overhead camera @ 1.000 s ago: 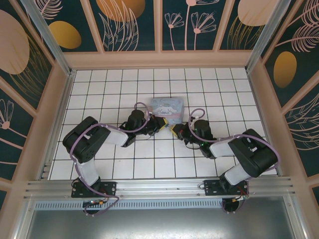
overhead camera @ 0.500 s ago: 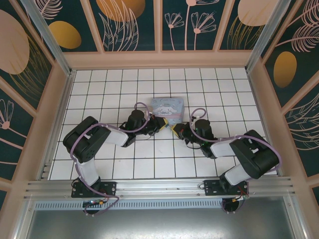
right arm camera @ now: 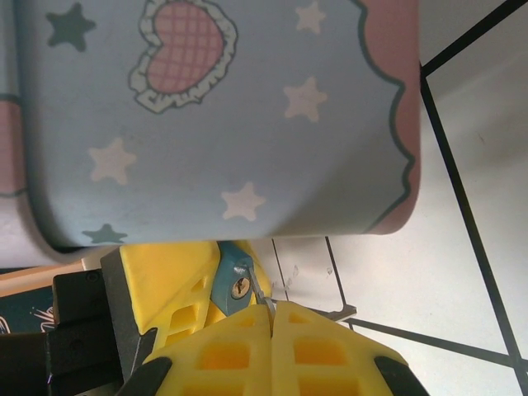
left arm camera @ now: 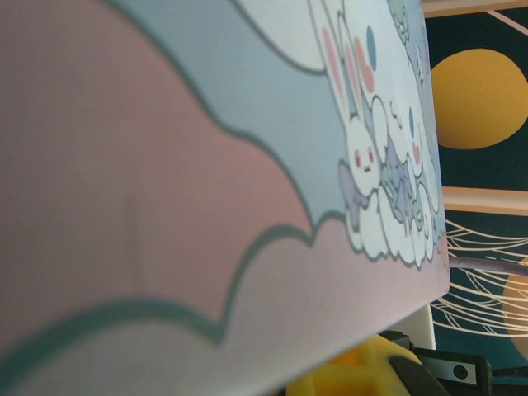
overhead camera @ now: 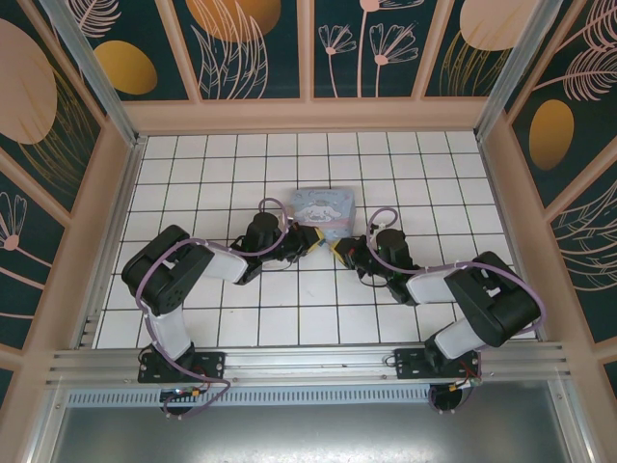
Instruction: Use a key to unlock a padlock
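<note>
In the right wrist view the padlock (right arm camera: 233, 276) is a small bluish body with a brass keyhole facing me. It sits clamped between the yellow fingers (right arm camera: 169, 272) of my left gripper (overhead camera: 316, 239), which is shut on it. My right gripper (right arm camera: 272, 318) is shut on the key (right arm camera: 264, 295). The key's thin metal blade sticks out and its tip rests against the padlock's face just right of the keyhole. Seen from above, the right gripper (overhead camera: 337, 249) meets the left one tip to tip in front of the box.
A pale blue and pink cartoon-printed box (overhead camera: 326, 209) stands right behind both grippers and hangs close over them (right arm camera: 214, 115); its side (left arm camera: 206, 206) takes up the left wrist view. White gridded tiles (overhead camera: 299, 309) lie between the arms. Wooden walls (overhead camera: 308, 114) enclose the floor.
The right gripper has stayed still, close to the left gripper and the padlock. The left arm has stayed put.
</note>
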You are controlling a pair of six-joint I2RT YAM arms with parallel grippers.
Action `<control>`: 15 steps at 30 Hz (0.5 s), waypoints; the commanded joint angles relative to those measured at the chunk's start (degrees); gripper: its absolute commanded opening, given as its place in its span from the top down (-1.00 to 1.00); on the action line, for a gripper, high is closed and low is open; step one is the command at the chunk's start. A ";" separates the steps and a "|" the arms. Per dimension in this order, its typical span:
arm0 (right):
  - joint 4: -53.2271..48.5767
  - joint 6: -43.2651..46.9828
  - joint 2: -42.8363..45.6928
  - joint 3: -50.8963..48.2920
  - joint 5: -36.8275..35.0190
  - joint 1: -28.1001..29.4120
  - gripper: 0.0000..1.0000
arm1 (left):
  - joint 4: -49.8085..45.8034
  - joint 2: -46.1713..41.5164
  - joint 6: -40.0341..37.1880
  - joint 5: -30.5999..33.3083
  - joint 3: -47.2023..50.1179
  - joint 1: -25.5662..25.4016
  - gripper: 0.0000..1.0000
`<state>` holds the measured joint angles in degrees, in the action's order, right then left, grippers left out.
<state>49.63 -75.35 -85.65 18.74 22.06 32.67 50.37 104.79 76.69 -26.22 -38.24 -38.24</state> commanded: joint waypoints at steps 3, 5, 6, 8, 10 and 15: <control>1.89 0.99 0.99 2.44 0.17 0.86 1.00 | 1.99 0.72 0.66 -0.73 -0.33 -0.09 1.00; 1.74 1.04 0.75 2.61 0.09 1.07 1.00 | 2.06 0.76 0.75 -0.71 -0.33 -0.10 1.00; 1.78 1.00 0.61 2.69 0.00 1.33 1.00 | 2.18 0.85 0.90 -0.71 -0.40 -0.09 1.00; 1.92 0.92 0.27 2.79 -0.16 1.68 1.00 | 2.25 0.85 1.01 -0.73 -0.60 -0.13 1.00; 2.16 0.84 -0.15 3.04 -0.26 2.11 1.00 | 2.19 0.85 1.18 -0.60 -0.82 -0.13 1.00; 2.59 0.51 -1.00 3.54 -0.36 2.58 1.00 | 2.19 0.94 1.27 -0.57 -1.10 -0.15 1.00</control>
<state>49.01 -75.37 -86.13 19.66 20.86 34.17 50.35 104.88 77.25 -24.99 -38.24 -38.06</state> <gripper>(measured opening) 0.050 0.136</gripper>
